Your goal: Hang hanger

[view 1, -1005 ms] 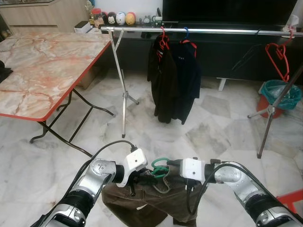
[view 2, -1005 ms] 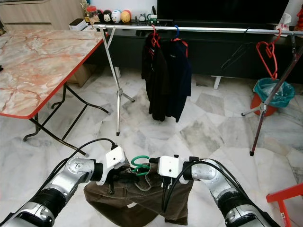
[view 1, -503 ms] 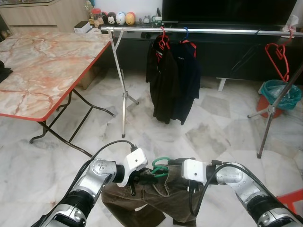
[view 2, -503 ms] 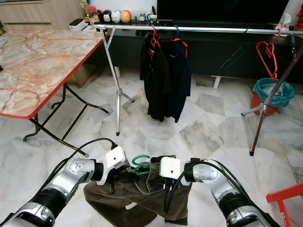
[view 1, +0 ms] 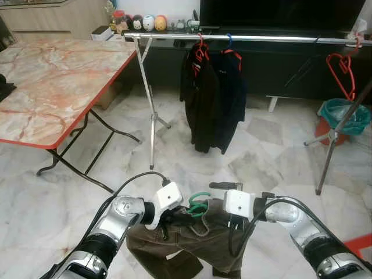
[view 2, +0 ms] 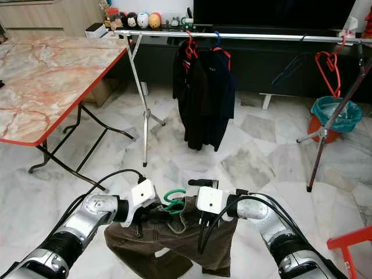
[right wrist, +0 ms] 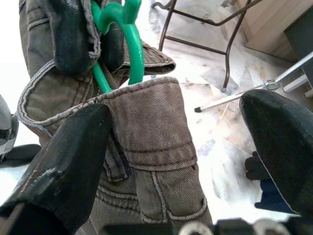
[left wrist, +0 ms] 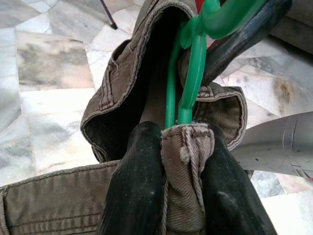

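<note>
Clamped on a fold of the brown trousers (view 1: 192,241), my left gripper (left wrist: 183,161) pinches the waistband right at the green hanger (left wrist: 193,73), whose stem runs up between my two fingers. Across from it, my right gripper (right wrist: 171,137) stands apart, one finger against the waistband and the other well clear, so it grips nothing. Only my left arm holds the garment low before me, above the marble floor (view 1: 267,151), with the hanger's hook poking up between the wrists. I judge this to be the fitting step: the trousers are still being fitted onto the hanger and not yet on the rail (view 1: 261,38), which stands well ahead with dark clothes (view 1: 212,99) hung on it. Next I need to grip the waistband with my right gripper and finish fitting it over the hanger, then step closer, lift the hook above the rail and lower it onto a bare stretch beside those clothes.
</note>
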Robot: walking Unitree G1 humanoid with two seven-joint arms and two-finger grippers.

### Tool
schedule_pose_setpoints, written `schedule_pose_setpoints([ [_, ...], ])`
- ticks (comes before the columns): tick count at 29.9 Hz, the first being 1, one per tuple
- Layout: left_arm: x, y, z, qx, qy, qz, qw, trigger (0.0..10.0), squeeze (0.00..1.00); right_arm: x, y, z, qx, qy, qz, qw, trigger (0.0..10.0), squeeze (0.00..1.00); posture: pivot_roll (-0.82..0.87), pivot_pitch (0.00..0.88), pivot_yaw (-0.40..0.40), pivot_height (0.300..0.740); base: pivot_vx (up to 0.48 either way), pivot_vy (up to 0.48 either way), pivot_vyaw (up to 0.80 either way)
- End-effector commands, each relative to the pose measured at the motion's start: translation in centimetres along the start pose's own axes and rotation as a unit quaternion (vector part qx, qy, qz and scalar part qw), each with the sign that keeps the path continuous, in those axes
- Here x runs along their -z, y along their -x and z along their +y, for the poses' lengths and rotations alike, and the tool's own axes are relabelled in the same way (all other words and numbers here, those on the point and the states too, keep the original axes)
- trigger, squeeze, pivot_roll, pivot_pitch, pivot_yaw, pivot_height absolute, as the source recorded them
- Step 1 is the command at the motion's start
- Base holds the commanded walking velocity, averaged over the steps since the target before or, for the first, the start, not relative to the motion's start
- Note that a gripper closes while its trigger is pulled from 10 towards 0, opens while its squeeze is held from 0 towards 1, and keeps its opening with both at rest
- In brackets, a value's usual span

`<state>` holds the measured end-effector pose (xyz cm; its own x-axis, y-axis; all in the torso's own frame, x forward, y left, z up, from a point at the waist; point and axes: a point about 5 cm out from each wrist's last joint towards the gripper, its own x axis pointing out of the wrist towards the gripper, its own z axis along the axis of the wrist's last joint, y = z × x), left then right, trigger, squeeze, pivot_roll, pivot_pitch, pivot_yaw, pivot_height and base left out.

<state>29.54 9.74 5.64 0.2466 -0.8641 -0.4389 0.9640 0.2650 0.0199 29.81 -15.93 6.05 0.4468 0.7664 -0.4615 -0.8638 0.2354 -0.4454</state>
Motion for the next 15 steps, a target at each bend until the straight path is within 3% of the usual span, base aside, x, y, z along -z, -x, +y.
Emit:
schedule_pose_setpoints([
  [1,-0.5,0.3,0.3,-0.008,-0.01,-0.015,1.0,0.0,0.0,-0.4,0.2,-0.6,0.021,-0.005,-0.014,1.0,10.0,0.0,0.08,0.0,0.016,0.74,0.0,0.0,0.0],
  [11,-0.2,0.3,0.3,-0.014,-0.008,-0.013,1.0,0.0,0.0,-0.7,0.6,-0.7,0.019,-0.027,-0.04,0.999,10.0,0.0,0.08,0.001,0.017,0.74,0.0,0.0,0.0],
  [15,-0.2,0.3,0.3,-0.016,-0.007,-0.012,1.0,0.0,0.0,-0.4,1.0,0.6,-0.055,-0.072,-0.051,0.995,10.0,0.0,0.08,0.001,0.017,0.74,0.0,0.0,0.0],
])
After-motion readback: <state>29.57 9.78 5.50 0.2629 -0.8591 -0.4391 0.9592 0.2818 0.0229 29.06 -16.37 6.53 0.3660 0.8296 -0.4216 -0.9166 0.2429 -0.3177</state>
